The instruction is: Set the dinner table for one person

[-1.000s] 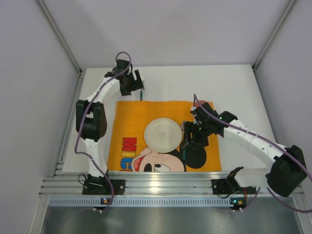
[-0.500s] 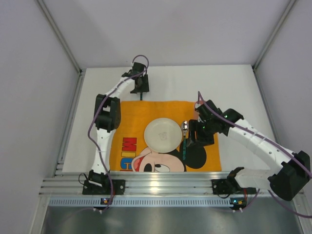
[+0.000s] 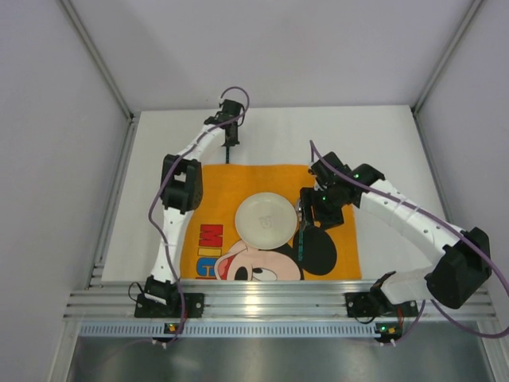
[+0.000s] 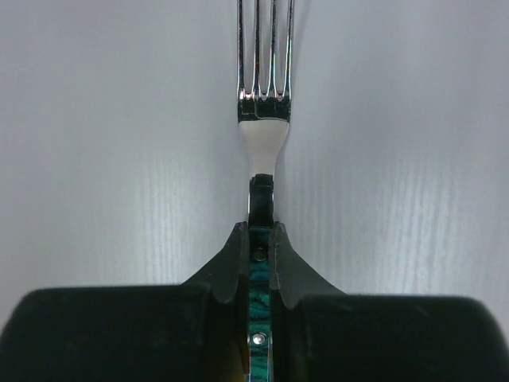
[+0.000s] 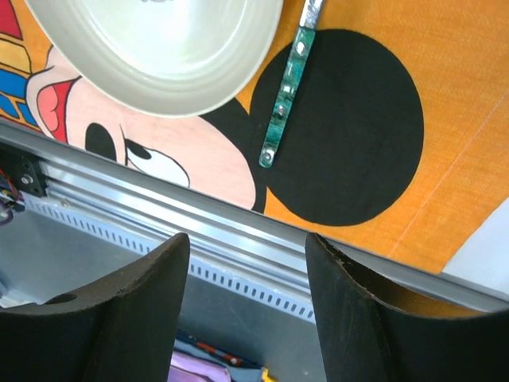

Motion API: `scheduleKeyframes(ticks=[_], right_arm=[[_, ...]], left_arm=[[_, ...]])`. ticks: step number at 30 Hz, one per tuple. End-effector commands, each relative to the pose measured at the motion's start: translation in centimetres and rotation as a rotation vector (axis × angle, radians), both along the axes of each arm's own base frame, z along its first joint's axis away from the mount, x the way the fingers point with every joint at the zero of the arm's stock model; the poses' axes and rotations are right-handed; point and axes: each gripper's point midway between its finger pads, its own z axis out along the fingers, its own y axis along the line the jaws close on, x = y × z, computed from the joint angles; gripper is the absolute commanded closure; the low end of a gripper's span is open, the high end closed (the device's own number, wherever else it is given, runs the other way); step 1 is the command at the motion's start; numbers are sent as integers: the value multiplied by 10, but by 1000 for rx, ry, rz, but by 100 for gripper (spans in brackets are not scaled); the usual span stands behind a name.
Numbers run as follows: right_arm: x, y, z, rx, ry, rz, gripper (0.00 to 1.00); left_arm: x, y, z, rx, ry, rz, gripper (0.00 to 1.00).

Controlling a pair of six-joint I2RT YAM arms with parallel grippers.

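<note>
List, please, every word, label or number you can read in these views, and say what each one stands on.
"MIC": red, yellow and blue letters lying sideways on the orange placemat, near its left edge; the word breaks off at the printed cartoon face.
Faint mark in the middle of the plate: too blurred to read.
The fork: no lettering shows.

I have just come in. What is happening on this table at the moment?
Two robot arms are setting a place. The left gripper is shut on the green handle of a fork, over the white table beyond the far edge of the orange placemat. A white plate lies in the middle of the placemat, and a green-handled utensil lies on the mat to the plate's right. The right gripper hangs open above that utensil, holding nothing.
</note>
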Motion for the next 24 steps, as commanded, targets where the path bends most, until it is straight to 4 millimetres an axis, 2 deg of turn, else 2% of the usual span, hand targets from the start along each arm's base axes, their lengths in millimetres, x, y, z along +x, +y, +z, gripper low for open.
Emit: scheduleKeyframes(ticks=[1,3,4,6,7,8,9,10,11,12,13,14,16,17,18,19,20,22,23,24], right_arm=[[12,9,16,8,-63,55,39],[20,13,22,9,-94,73,39],[26,14,21,-5,-101,77,39],[39,19,31,-1,-146,86,38],[44,22,31,-4,-149,87,37],[53,30,40,22,-185,87,37],[57,33,42,32,-195,89,36],[61,38,43,43,-197,91,36],[68,43,49,63,-222,90,34],[70,46,51,70,-231,91,33],[73,48,51,75,-237,90,32],[75,49,51,77,-241,89,30],[76,52,51,88,-248,98,29],[76,52,50,88,-250,107,29],[76,52,49,91,-250,110,29],[77,53,49,93,-255,116,28],[76,53,46,91,-256,125,28],[78,52,45,89,-259,131,27],[79,52,45,88,-263,138,25],[79,53,45,88,-264,141,25]], left_arm=[[22,29,48,-44,-113,76,100],[25,27,75,-69,-168,74,100],[24,27,106,-89,-218,84,100],[18,26,130,-118,-246,83,100],[9,27,162,-146,-289,85,100],[-3,26,158,-158,-264,80,100],[-16,22,189,-195,-303,57,100],[-28,22,194,-197,-299,53,100],[-49,23,173,-178,-239,48,100],[-69,25,201,-174,-284,42,100],[-83,29,201,-158,-278,52,100],[-113,36,200,-156,-266,58,100],[-139,49,196,-143,-261,83,100],[-160,57,173,-119,-204,93,100],[-178,62,185,-139,-227,100,100],[-191,61,178,-158,-203,86,100],[-210,61,155,-156,-140,77,100],[-238,58,145,-202,-101,80,100],[-258,49,121,-221,-30,48,100],[-270,43,117,-253,-22,51,100]])
